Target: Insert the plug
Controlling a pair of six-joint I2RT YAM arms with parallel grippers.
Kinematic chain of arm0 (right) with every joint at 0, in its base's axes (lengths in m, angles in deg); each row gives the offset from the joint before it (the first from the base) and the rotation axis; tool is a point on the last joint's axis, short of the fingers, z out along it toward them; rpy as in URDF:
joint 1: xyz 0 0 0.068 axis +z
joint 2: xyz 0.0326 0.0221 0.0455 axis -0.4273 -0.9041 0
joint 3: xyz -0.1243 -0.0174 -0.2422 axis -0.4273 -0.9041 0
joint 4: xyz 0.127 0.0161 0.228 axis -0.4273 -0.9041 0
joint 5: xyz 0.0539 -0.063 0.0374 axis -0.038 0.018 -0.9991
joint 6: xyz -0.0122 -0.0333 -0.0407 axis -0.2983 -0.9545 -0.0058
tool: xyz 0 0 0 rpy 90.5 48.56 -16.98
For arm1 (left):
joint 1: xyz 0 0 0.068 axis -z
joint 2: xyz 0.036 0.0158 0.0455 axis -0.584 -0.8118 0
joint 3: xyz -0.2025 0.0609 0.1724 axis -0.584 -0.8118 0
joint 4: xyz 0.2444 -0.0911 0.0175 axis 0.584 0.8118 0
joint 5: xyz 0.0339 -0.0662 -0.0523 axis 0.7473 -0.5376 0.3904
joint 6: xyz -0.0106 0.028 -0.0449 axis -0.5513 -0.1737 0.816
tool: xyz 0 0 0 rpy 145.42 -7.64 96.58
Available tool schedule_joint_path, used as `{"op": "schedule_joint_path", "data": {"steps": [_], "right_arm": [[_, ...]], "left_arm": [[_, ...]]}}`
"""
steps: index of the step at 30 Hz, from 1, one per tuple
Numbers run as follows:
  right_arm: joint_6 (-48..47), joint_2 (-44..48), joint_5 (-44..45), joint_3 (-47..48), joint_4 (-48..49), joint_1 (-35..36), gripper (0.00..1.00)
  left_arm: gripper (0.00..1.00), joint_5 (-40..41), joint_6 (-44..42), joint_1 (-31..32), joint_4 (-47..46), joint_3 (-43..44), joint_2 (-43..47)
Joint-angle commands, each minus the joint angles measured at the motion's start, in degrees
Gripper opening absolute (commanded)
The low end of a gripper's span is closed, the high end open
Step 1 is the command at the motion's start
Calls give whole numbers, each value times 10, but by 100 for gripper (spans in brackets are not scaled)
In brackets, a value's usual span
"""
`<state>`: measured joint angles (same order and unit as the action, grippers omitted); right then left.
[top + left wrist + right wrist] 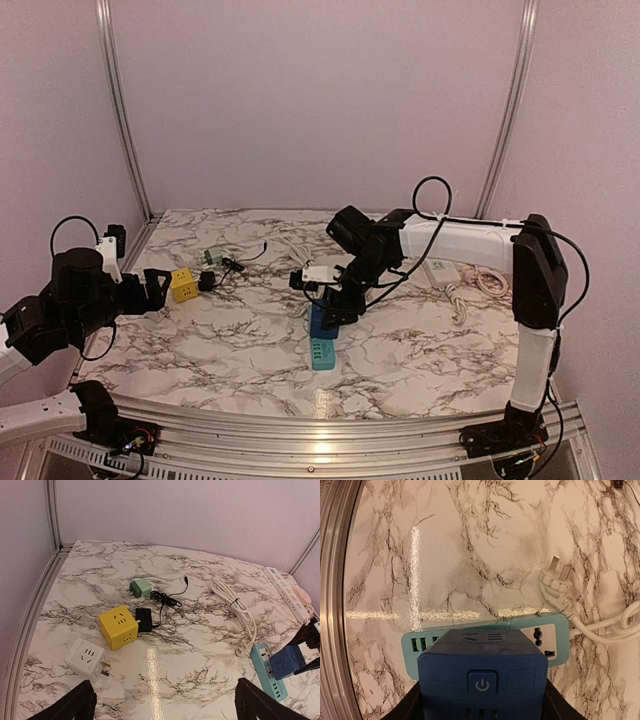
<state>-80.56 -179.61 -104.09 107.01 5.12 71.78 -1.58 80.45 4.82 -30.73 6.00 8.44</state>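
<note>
One power button on the blue adapter, right wrist view only.

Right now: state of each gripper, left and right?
Left gripper: open, holding nothing.
Right gripper: closed on the dark blue plastic cube adapter, over the teal power strip.

chunky blue plug with a power button, held over the middle of the teal strip, strip flat on the desk

Lab test cell: aluminium frame rails, plain walls, marble-print table.
</note>
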Motion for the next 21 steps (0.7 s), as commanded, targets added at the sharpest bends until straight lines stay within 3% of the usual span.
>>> {"op": "schedule_joint_path", "data": {"steps": [1,21], "right_arm": [[-4,-6,-12,-5,-1,0,0],[-26,-22,7,-19,-27,-2,0]], "left_arm": [[99,-1,-10,-1,11,-2,10],[99,-1,-3,-1,3,-11,35]]}}
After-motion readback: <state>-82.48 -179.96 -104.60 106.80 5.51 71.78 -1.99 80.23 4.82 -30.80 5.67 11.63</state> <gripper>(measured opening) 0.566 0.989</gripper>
